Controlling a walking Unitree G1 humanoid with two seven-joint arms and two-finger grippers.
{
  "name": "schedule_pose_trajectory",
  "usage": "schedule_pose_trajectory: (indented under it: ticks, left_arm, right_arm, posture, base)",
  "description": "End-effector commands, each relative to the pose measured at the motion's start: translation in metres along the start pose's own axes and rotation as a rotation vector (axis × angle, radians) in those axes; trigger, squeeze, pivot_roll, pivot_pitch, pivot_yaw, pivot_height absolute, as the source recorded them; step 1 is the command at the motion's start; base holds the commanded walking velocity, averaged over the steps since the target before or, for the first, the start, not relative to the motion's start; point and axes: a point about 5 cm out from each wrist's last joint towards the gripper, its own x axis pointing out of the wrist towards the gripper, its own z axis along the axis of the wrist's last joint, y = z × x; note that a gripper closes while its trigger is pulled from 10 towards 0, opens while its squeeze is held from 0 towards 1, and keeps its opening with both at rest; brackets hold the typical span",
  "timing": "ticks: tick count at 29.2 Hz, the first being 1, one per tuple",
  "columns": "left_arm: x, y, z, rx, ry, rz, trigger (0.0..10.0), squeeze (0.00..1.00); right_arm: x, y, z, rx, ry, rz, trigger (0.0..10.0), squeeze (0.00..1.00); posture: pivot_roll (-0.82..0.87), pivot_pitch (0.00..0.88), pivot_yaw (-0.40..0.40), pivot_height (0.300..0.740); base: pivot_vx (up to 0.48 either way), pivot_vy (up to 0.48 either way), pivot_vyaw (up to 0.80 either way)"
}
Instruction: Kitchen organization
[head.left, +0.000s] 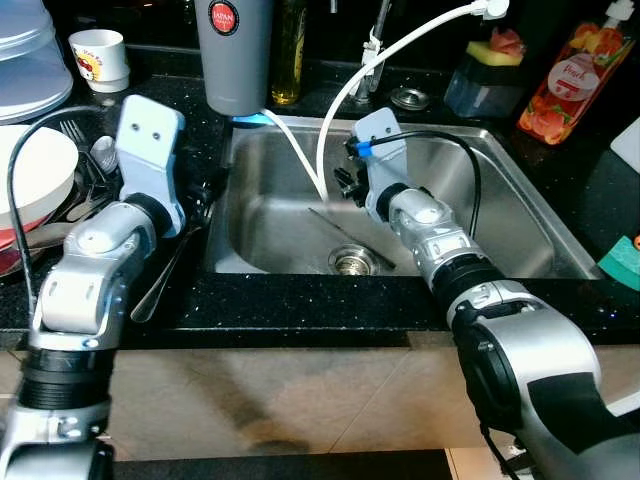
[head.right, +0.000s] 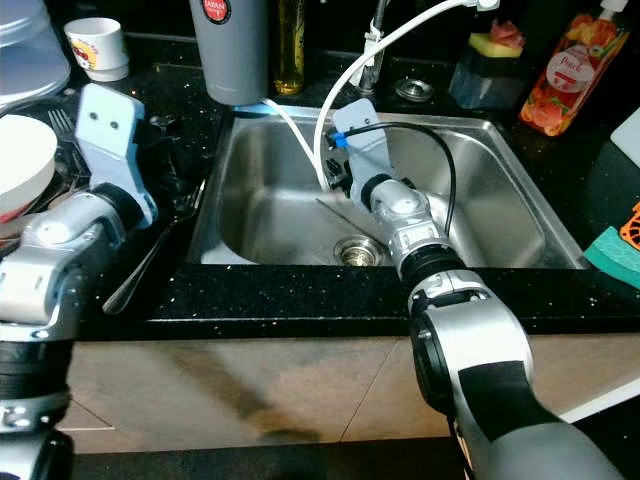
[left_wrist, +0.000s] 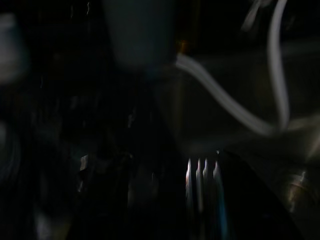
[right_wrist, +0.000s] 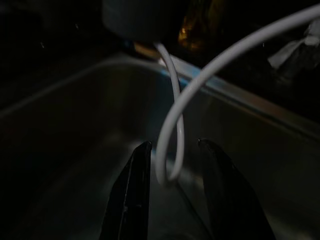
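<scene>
My right gripper (right_wrist: 174, 145) reaches out over the steel sink (head.left: 500, 215). It is open, and the bottom loop of a white hose (right_wrist: 172, 120) hangs just beyond its fingertips. The hose (head.left: 322, 160) runs up out of the sink toward the tap. A thin dark stick (head.left: 350, 238) lies on the sink floor by the drain (head.left: 353, 262). My left gripper (head.left: 205, 200) hovers over the black counter at the sink's left rim, mostly hidden behind its wrist. Fork tines (left_wrist: 202, 185) gleam in the dark left wrist view. A long fork (head.left: 160, 280) lies under that arm.
A grey tumbler (head.left: 235, 55) stands at the sink's back left corner. White plates (head.left: 30, 175), cutlery and a cup (head.left: 100, 58) crowd the left counter. A sponge holder (head.left: 485, 75) and a soap bottle (head.left: 570, 85) stand back right, and a green sponge (head.left: 625, 262) lies far right.
</scene>
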Motion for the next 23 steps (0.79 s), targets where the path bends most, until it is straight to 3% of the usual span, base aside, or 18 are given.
schedule_pose_trajectory:
  ticks: [1, 4, 5, 6, 7, 8, 9, 10, 11, 12, 19, 23]
  left_arm:
    - [-0.004, -0.007, -0.004, 0.034, 0.032, -0.013, 10.0, 0.0]
    - [-0.009, -0.016, -0.01, 0.098, 0.057, -0.048, 10.0, 0.0]
    - [-0.012, -0.019, -0.011, 0.11, 0.063, -0.053, 10.0, 0.07]
    - [-0.014, -0.021, -0.01, 0.112, 0.063, -0.051, 10.0, 0.37]
    - [-0.014, -0.021, -0.01, 0.112, 0.063, -0.051, 10.0, 0.37]
    - [-0.016, -0.021, -0.008, 0.112, 0.058, -0.047, 10.0, 0.64]
    - [-0.019, -0.023, -0.002, 0.107, 0.051, -0.031, 10.0, 0.82]
    - [-0.021, -0.023, 0.003, 0.122, 0.03, -0.02, 10.0, 0.6]
    - [-0.021, -0.023, 0.006, 0.133, 0.015, -0.012, 10.0, 0.6]
    - [-0.022, -0.021, 0.009, 0.141, -0.006, 0.004, 10.0, 0.0]
    - [-0.033, -0.021, 0.018, 0.171, -0.013, 0.007, 10.0, 0.0]
    - [-0.04, -0.019, 0.011, 0.146, 0.074, 0.009, 10.0, 0.0]
  right_arm:
    - [-0.001, -0.001, 0.002, 0.034, -0.035, 0.01, 10.0, 0.0]
    - [-0.003, -0.001, 0.0, 0.059, -0.059, 0.019, 10.0, 0.0]
    - [-0.005, -0.001, -0.001, 0.068, -0.07, 0.02, 10.0, 0.0]
    - [-0.006, -0.002, -0.002, 0.078, -0.081, 0.019, 10.0, 0.0]
    - [-0.006, -0.002, -0.002, 0.078, -0.081, 0.019, 10.0, 0.0]
    - [-0.007, -0.002, -0.003, 0.083, -0.09, 0.018, 10.0, 0.0]
    - [-0.01, -0.004, -0.003, 0.086, -0.106, 0.024, 10.0, 0.0]
    - [-0.011, -0.005, -0.002, 0.089, -0.117, 0.028, 10.0, 0.0]
    - [-0.011, -0.005, -0.001, 0.092, -0.125, 0.031, 10.0, 0.0]
    - [-0.012, -0.005, 0.0, 0.092, -0.135, 0.037, 10.0, 0.0]
    - [-0.014, -0.007, 0.007, 0.104, -0.184, 0.056, 10.0, 0.0]
    - [-0.015, -0.006, 0.008, 0.102, -0.187, 0.073, 10.0, 0.0]
  posture:
    - [0.12, 0.101, -0.069, 0.74]
    - [0.11, 0.09, -0.067, 0.74]
    - [0.1, 0.085, -0.066, 0.74]
    - [0.1, 0.085, -0.066, 0.74]
    - [0.1, 0.085, -0.066, 0.74]
    - [0.1, 0.08, -0.064, 0.74]
    - [0.1, 0.076, -0.064, 0.74]
    - [0.09, 0.072, -0.065, 0.74]
    - [0.09, 0.072, -0.065, 0.74]
    - [0.09, 0.069, -0.065, 0.74]
    - [0.09, 0.066, -0.069, 0.74]
    - [0.09, 0.069, -0.071, 0.74]
  base:
    - [0.0, 0.0, 0.0]
    - [0.0, 0.0, 0.0]
    - [0.0, 0.0, 0.0]
    - [0.0, 0.0, 0.0]
    - [0.0, 0.0, 0.0]
    - [0.0, 0.0, 0.0]
    - [0.0, 0.0, 0.0]
    - [0.0, 0.0, 0.0]
    - [0.0, 0.0, 0.0]
    - [0.0, 0.0, 0.0]
    - [0.0, 0.0, 0.0]
    - [0.0, 0.0, 0.0]
